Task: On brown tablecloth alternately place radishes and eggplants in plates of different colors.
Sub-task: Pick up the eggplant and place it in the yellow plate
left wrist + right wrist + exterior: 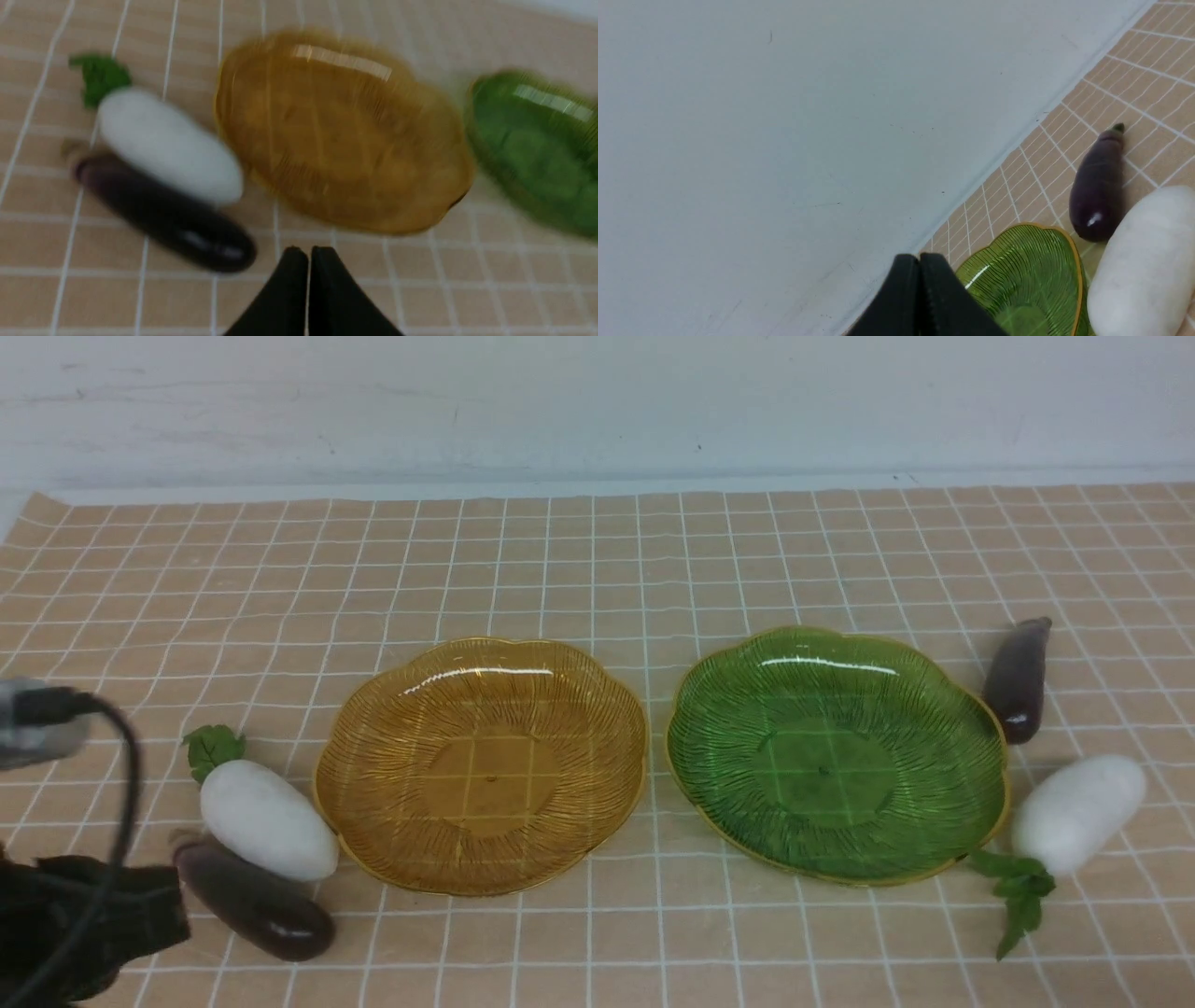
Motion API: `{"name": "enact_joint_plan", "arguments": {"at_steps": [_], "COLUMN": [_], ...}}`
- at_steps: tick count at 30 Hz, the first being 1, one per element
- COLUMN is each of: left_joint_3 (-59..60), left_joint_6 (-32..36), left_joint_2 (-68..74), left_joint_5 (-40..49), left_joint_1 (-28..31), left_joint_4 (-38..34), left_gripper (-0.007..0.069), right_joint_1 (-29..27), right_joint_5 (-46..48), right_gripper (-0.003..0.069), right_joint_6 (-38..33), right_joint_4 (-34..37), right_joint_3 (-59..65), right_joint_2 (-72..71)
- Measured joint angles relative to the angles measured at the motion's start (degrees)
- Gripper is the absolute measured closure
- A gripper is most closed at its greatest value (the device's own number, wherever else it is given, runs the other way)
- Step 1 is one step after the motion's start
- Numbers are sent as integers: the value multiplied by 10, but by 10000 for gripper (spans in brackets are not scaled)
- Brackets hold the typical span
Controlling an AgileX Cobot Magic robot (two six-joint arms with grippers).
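Found both plates empty and side by side in the middle of the brown tablecloth (597,560): amber plate (481,765) on the left, green plate (836,751) on the right, rims close but apart. Found one pair of vegetables parked at each outer flank, probably to give each arm its own supply within easy reach.

By the amber plate, noted the left radish (268,819) right against the rim, leaves pointing to the far side, with the left eggplant (254,901) pressed along its near side. By the green plate, noted the right eggplant (1018,679) just off the far-right rim and the right radish (1078,812) nearer, leaves reaching the plate edge; could not tell whether under it or against it. Nothing plated yet, so judged the task at its very start.

Saw the left claw (308,254) pinched fully closed, tips together, holding nothing, hanging over bare cloth near the left eggplant and the amber plate's near rim. Saw the right claw (919,261) likewise closed tight and empty, raised and aimed partly at the wall (784,140), with the green plate, right eggplant and right radish below. Judged opening necessary before any pick.
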Motion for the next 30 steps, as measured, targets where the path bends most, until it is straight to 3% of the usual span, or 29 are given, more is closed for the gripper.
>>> {"name": "enact_joint_plan", "arguments": {"at_steps": [4, 7, 11, 12, 17, 20, 23, 28, 30], "left_joint_3": [-11, -35, -81, -92, -117, -129, -140, -146, -146], "left_joint_6": [0, -1, -2, -2, -2, -6, -10, -11, -11], "left_joint_2": [95, 176, 252, 267, 332, 368, 411, 446, 454], "left_joint_5": [5, 8, 26, 28, 21, 20, 11, -8, -10], "left_joint_1": [2, 38, 98, 102, 102, 102, 102, 102, 102], "left_joint_4": [21, 22, 8, 5, -3, -4, -16, -47, -54], "left_gripper": [628, 628, 628, 655, 605, 541, 400, 202, 172], "right_joint_1": [0, 0, 0, 0, 0, 0, 0, 0, 0], "right_joint_5": [-5, 14, 143, 177, 340, 494, 602, 615, 615], "right_gripper": [674, 674, 674, 674, 674, 674, 673, 673, 673], "right_joint_6": [-16, -28, -80, -89, -96, -98, -98, -98, -98], "right_joint_4": [19, 25, 11, -1, -107, -223, -311, -338, -338], "right_joint_3": [0, 0, -49, -79, -212, -321, -388, -403, -403], "right_joint_2": [0, 0, 2, 19, 150, 257, 314, 316, 316]}}
